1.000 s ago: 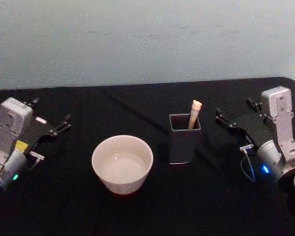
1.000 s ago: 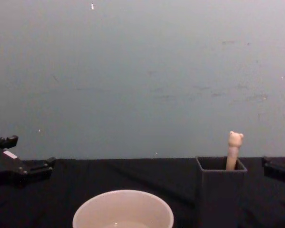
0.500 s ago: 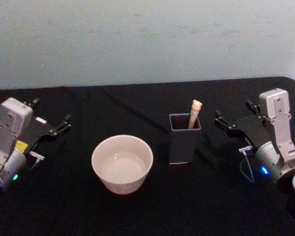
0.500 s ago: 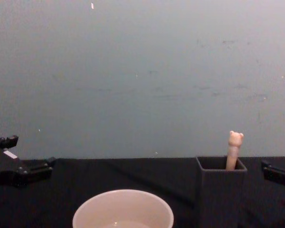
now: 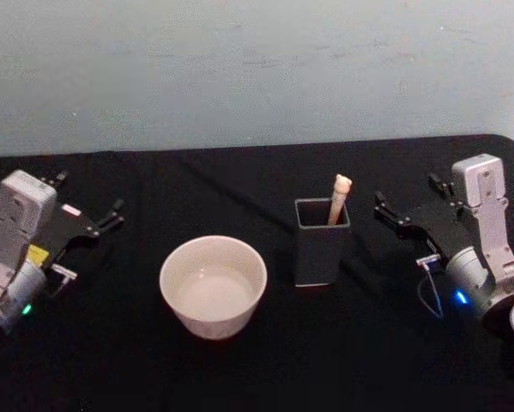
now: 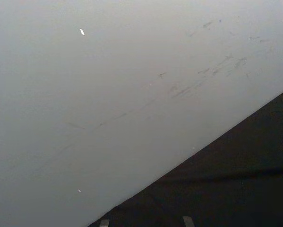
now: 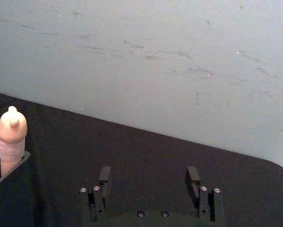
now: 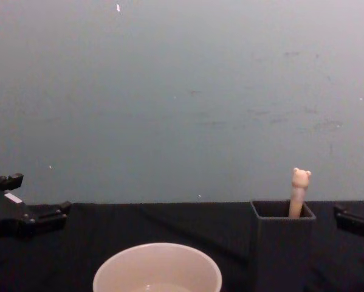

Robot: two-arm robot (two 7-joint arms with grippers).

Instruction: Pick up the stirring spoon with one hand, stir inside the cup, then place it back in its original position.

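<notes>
While the spoon [image 5: 338, 199] sits untouched in the holder [image 5: 322, 241], bear head poking out, the right gripper [image 5: 408, 202] is holding still nearby, jaws wide, so pickup looks next. Cup [image 5: 213, 285] is beyond the holder from it. Left gripper [image 5: 85, 203] parked wide too. Black cloth [image 5: 239, 180], pale wall [image 5: 257, 69].

Quick count across the worktop [image 5: 257, 360], which is a single black surface. One stirring spoon [image 5: 338, 196], bear head poking up. One dark grey holder [image 5: 320, 242], and the spoon stands in it. One cup [image 5: 213, 285], round and cream. Two grippers: the left gripper [image 5: 87, 206] on one side, the right gripper [image 5: 408, 199] on the other, each with its jaws spread wide.
</notes>
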